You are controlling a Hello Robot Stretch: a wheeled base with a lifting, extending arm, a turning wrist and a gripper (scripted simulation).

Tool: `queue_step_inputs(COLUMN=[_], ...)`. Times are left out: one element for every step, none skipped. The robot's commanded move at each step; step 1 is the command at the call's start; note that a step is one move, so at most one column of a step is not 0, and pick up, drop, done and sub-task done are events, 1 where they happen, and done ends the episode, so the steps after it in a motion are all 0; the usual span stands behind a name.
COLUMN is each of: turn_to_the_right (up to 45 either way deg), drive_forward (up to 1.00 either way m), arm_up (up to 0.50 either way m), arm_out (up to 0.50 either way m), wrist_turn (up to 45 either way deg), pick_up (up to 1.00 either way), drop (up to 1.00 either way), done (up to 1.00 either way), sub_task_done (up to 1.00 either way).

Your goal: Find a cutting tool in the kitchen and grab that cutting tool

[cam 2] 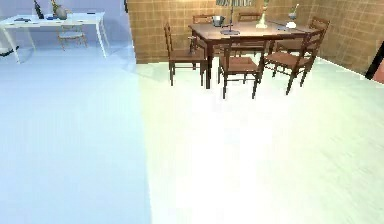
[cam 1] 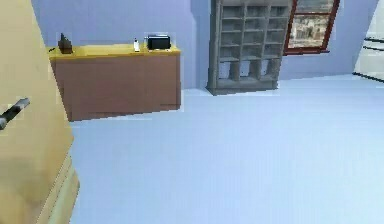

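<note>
A low brown counter (cam 1: 118, 80) with a yellowish top stands against the blue wall at the forward view's upper left. Three small items sit on its top: a dark upright thing (cam 1: 65, 43), a thin pale thing (cam 1: 136, 45) and a dark box (cam 1: 158, 41). All three are too small to name. In the arm side view, a dark wooden dining table (cam 2: 252, 35) carries a few small items that I cannot identify.
A tan cabinet side (cam 1: 28, 130) with a dark handle (cam 1: 12, 111) stands close at the forward view's left. A grey shelf unit (cam 1: 250, 45) and a red-framed window (cam 1: 310, 25) line the far wall. Chairs (cam 2: 238, 68) ring the dining table. A white table (cam 2: 58, 20) stands far left. Open floor lies between.
</note>
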Motion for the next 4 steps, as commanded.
queue_step_inputs(turn_to_the_right=[0.0,-15.0,0.0,-3.0], drive_forward=[0.45,0.0,1.0,0.0], arm_up=[0.0,0.0,0.0,0.0], arm_out=[0.0,0.0,0.0,0.0], wrist_turn=[0.0,0.0,0.0,0.0], pick_up=[0.0,0.0,0.0,0.0], drop=[0.0,0.0,0.0,0.0], done=[0.0,0.0,0.0,0.0], sub_task_done=[0.0,0.0,0.0,0.0])
